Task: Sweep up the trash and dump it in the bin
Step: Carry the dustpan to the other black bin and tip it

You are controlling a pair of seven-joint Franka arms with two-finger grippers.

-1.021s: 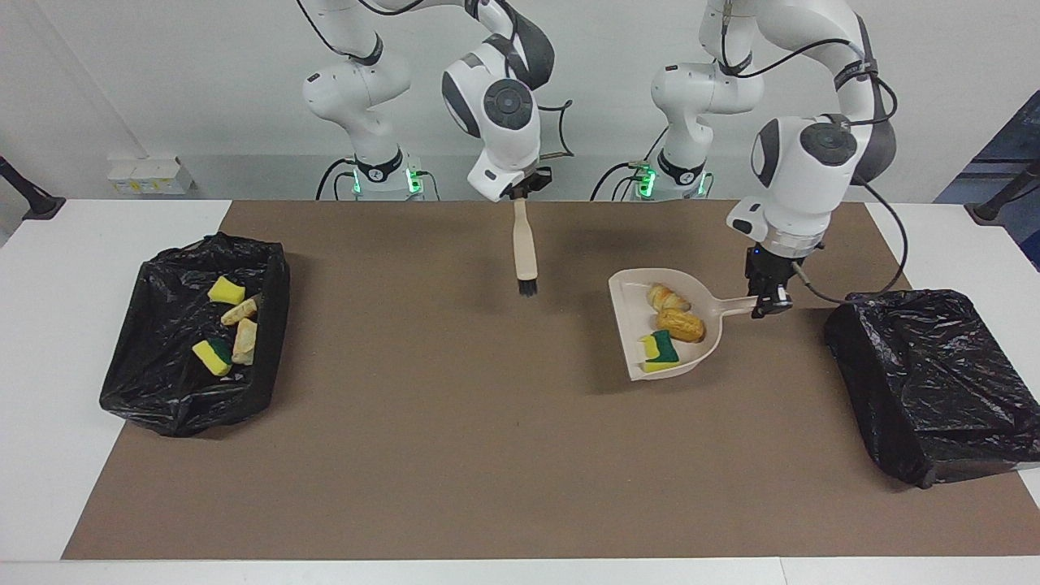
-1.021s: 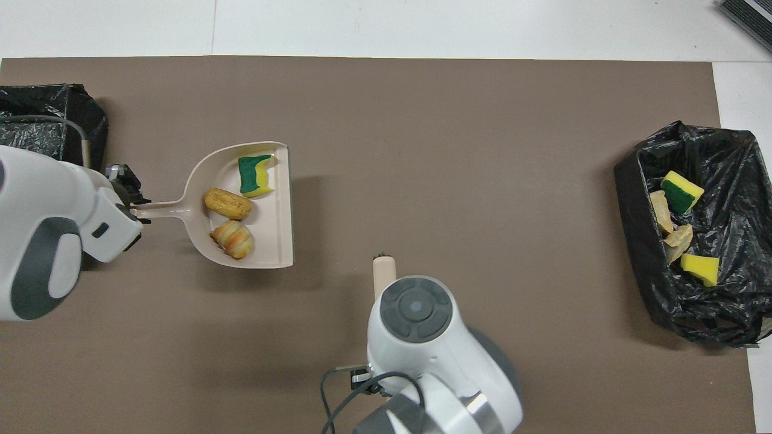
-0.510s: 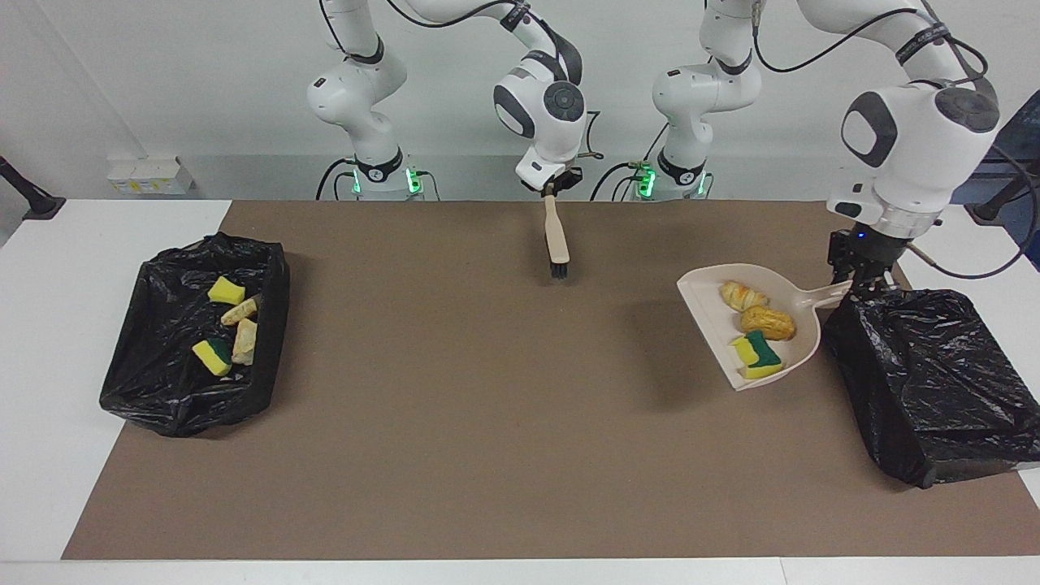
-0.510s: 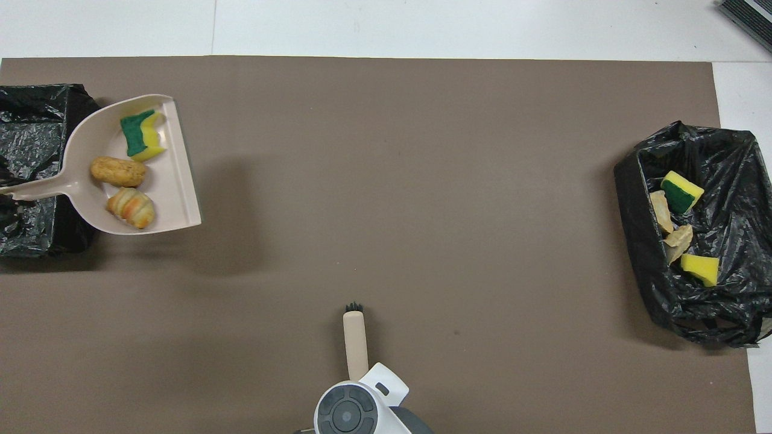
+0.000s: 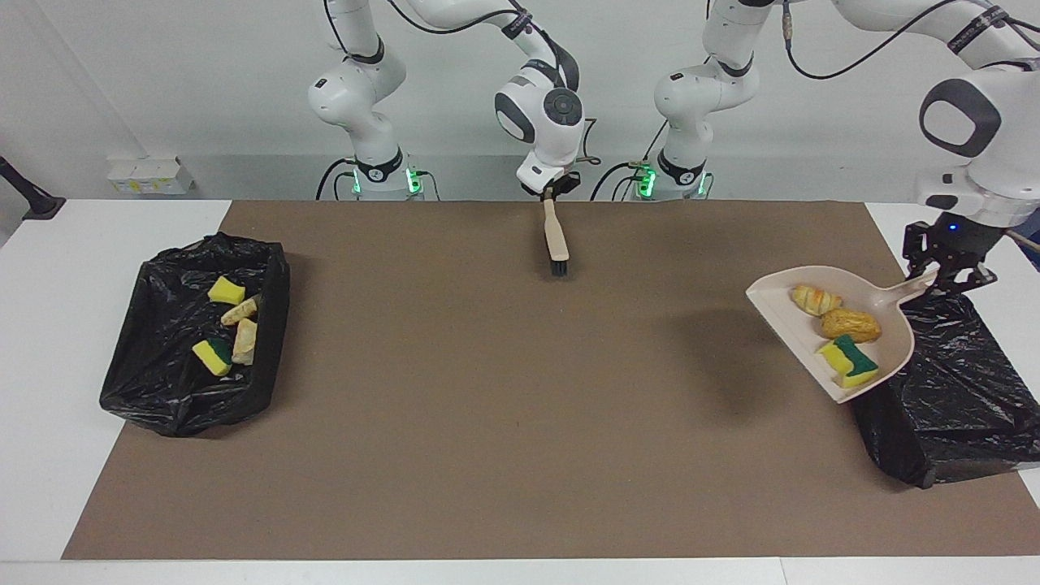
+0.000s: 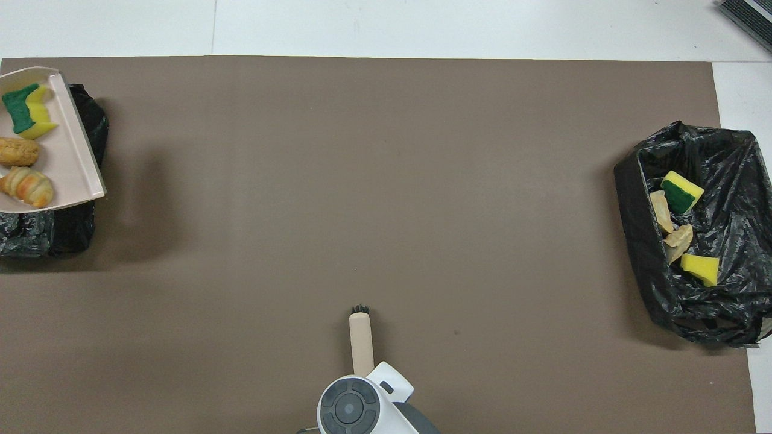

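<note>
My left gripper [image 5: 946, 276] is shut on the handle of the beige dustpan [image 5: 881, 345] and holds it raised and tilted over the edge of the black-bagged bin [image 5: 959, 398] at the left arm's end. In the pan lie three trash pieces: a striped pastry [image 5: 815, 299], a brown lump [image 5: 849, 325] and a yellow-green sponge [image 5: 849, 360]. The pan [image 6: 69, 160] and its trash also show in the overhead view. My right gripper [image 5: 552, 191] is shut on the beige brush [image 5: 556, 236], bristles down over the mat near the robots.
A second black-bagged bin [image 5: 154, 382] at the right arm's end holds several sponge and pastry scraps [image 5: 231, 325]; it also shows in the overhead view [image 6: 724, 301]. A brown mat [image 5: 487, 406] covers the table.
My left gripper has carried the loaded dustpan from the mat toward the left arm's end, up over the bin's edge. My right gripper drew the brush back toward the robots, then held still.
</note>
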